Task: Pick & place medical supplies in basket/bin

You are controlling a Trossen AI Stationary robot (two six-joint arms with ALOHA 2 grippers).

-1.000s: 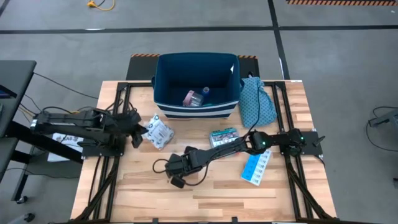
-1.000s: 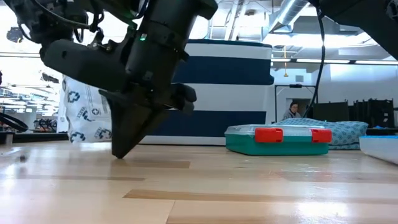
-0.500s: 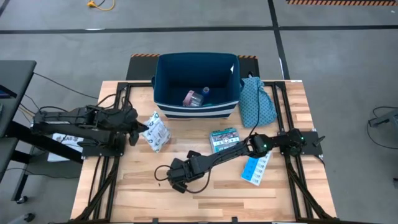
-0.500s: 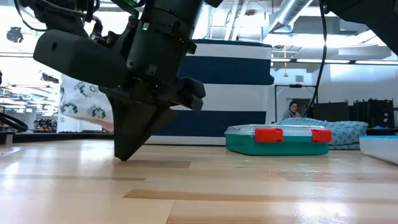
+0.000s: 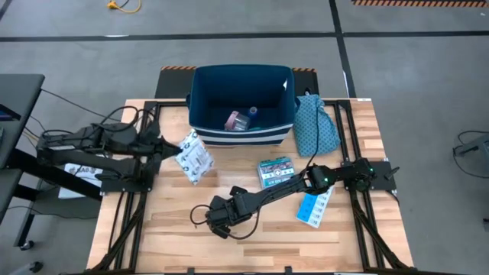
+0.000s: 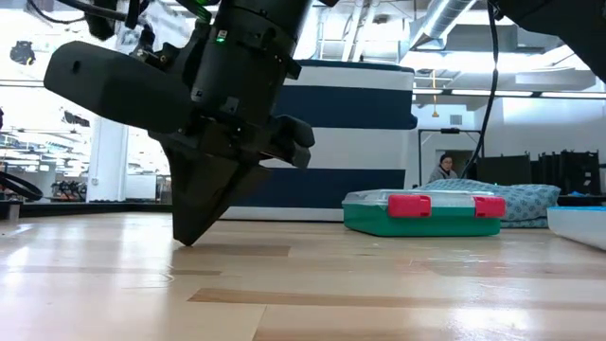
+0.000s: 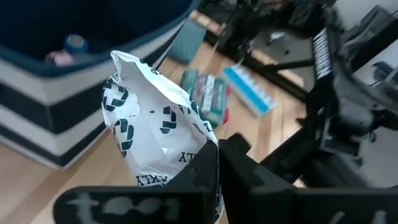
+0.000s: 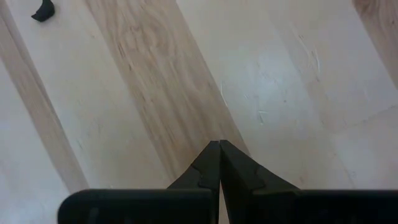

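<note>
A white flat packet with green print (image 5: 192, 155) hangs above the table's left half, in front of the dark navy bin (image 5: 241, 103), with my left gripper (image 5: 173, 150) shut on it. A pink item (image 5: 237, 121) and a blue roll (image 5: 253, 111) lie inside the bin. The teal-and-red box (image 5: 274, 169) and the light blue pill organiser (image 5: 314, 206) lie flat on the table to the right. My right gripper (image 5: 218, 222) is shut on nothing near the table's middle front, its tips (image 6: 185, 241) down at the tabletop. My left gripper pinches the packet's near edge (image 7: 200, 155) between its two fingers. The fingers come from the table's left, slanting a little downward. The packet sticks out beyond the fingertips toward the bin, lifted clear of the table. My right gripper: whether its tips touch the wood I cannot tell.
A teal patterned cloth bag (image 5: 315, 126) lies right of the bin. A small black piece (image 8: 43, 9) lies on the wood near my right gripper. Black frame rails run along both table sides. A person (image 6: 443, 169) sits in the room far behind.
My left gripper has risen and tipped up toward level, carrying the packet up off the table and out of the low view. My right gripper has shifted slightly toward the table's near edge, staying shut and low.
</note>
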